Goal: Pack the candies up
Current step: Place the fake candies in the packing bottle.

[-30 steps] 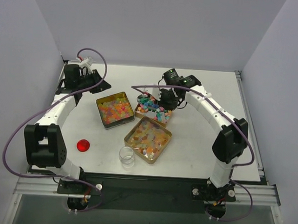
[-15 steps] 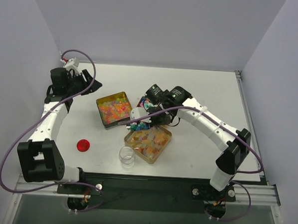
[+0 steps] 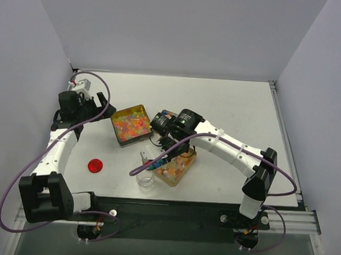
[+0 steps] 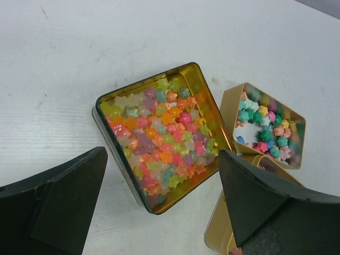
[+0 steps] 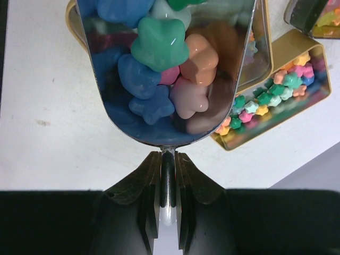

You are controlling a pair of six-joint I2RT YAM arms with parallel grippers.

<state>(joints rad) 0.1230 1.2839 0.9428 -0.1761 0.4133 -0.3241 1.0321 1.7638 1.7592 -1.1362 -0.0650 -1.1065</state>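
Right claw (image 5: 168, 175) clamped on metal scoop (image 5: 154, 137) handle, candies (image 5: 159, 45) heaped in scoop just ahead of it. Left claw (image 4: 161, 154) wide open above 1 gold tin (image 4: 210, 101) of candies. White surface (image 4: 79, 53), pale grey walls (image 3: 175, 30).

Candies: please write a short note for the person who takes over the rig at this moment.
Left claw: open, empty, above the left tin.
Right claw: shut on the scoop handle; scoop full of candies, close to the jar.
Front tin lies under the right arm, back tin beside it; both hold candies.
Lid lies off the jar, on the table.
Done: one scoop loaded. Left: tip it into the jar, probably scoop more, then lid on.
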